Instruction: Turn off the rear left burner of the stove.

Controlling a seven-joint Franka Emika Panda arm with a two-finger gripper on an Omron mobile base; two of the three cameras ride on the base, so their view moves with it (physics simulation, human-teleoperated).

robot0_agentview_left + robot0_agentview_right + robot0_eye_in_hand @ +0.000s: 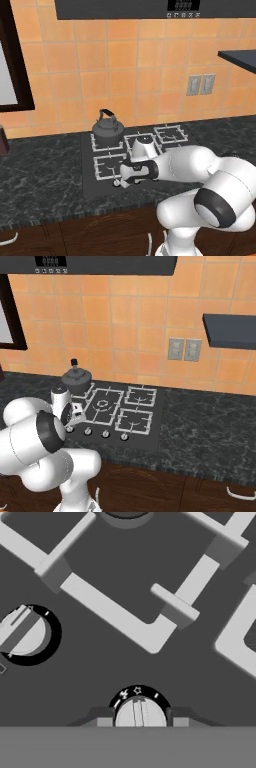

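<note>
Looking across the counter in the left base view, you find the stove, a flat black glass cooktop set into dark marbled stone, against an orange tiled wall. Its grates are pale grey wire, square at the corners, with round rings on the larger centre burner. The rear left burner sits at the back left corner of the glass, nearest the wall, and a dark grey kettle with an arched handle stands on it, covering most of its grate. In the right base view you see the same kettle behind the white arm, and small silver knobs in a row along the front edge of the glass.

The gripper is low over the front left part of the cooktop, just in front of the front left burner. In the hand view your fingers flank a round silver knob ringed by small white marks, one pad on each side and very close to it; you cannot tell whether they press on it or merely stand beside it. A second knob lies off to the left of that view, and pale grate bars cross the dark glass above both.
</note>
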